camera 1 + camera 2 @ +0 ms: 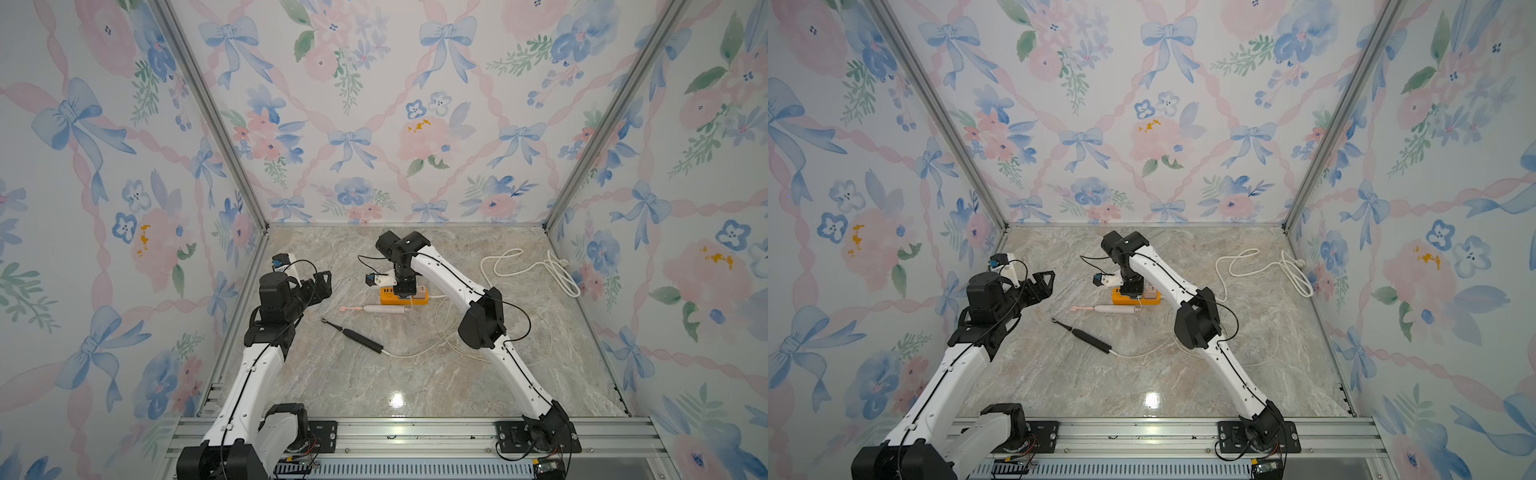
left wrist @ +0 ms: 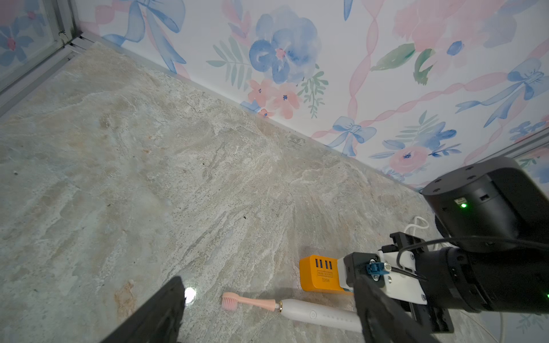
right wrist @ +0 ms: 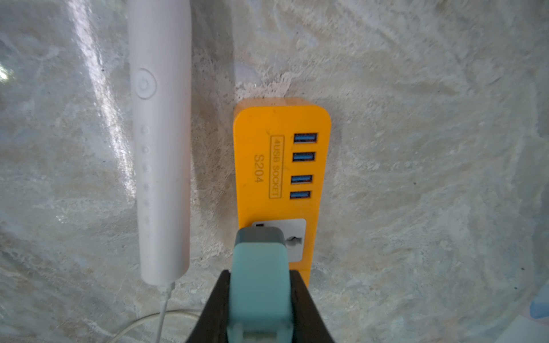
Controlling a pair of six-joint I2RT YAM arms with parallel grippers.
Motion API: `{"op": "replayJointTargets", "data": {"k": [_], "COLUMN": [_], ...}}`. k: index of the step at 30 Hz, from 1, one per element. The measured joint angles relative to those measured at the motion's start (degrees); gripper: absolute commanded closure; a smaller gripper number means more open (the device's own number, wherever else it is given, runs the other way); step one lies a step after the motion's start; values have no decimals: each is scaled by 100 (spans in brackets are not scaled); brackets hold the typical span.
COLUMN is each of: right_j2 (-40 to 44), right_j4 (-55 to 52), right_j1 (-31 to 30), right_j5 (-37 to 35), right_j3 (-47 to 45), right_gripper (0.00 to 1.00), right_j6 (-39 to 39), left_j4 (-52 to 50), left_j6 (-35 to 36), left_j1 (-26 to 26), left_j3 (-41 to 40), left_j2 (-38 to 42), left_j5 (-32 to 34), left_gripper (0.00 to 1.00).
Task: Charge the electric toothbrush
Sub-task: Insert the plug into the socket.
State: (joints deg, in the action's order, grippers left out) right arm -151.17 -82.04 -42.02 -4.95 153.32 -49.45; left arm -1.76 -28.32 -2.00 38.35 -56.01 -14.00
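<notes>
Two electric toothbrushes lie flat on the worktop (image 1: 365, 386). Nearest the arm bases is the black toothbrush (image 1: 353, 336), set diagonally, with a thin white cable (image 1: 411, 354) leaving its tail end.

Behind it lies the white toothbrush (image 1: 384, 310), its pink brush head pointing toward the robot's left. In the right wrist view a charging lead (image 3: 164, 303) enters the base of this handle. The handle runs parallel to the orange power strip (image 1: 387, 296), just beside it on the near side and not touching it.

Right jaws: partly closed, directly above the strip, clamping a teal plug adapter (image 3: 258, 279) between the black fingers (image 3: 212, 314). The adapter's grey front end is at the strip's white socket panel (image 3: 297, 237). Whether its pins are fully seated cannot be told. Four blue USB ports (image 3: 304, 157) sit beyond the socket.

Left jaws: wide open, gripping nothing, raised above the worktop on the left side, well apart from both toothbrushes.

Farthest back, near the right rear corner, a thick white cord (image 1: 536, 266) lies in loose loops.
</notes>
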Motion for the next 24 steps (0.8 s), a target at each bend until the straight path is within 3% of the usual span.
{"op": "replayJointTargets", "data": {"k": [12,17,24], "right_j2": [-76,-74,-55], "right_j4": [44,98,518], "right_j1": [-83,-35,31], "right_j5": [-251,-201,-520], "right_j3": [-31,-70,-365], "right_gripper": [80,61,50], "right_j6": [-306,-271,-181], "left_j4": [2,2,13], "left_j6": [2,4,2], "left_j1": [-70,-74,-103], "left_j3": [0,0,-20], "left_j2": [-68,-68,-66], "left_j5": [116,138,155], "left_gripper": [9,9,9]}}
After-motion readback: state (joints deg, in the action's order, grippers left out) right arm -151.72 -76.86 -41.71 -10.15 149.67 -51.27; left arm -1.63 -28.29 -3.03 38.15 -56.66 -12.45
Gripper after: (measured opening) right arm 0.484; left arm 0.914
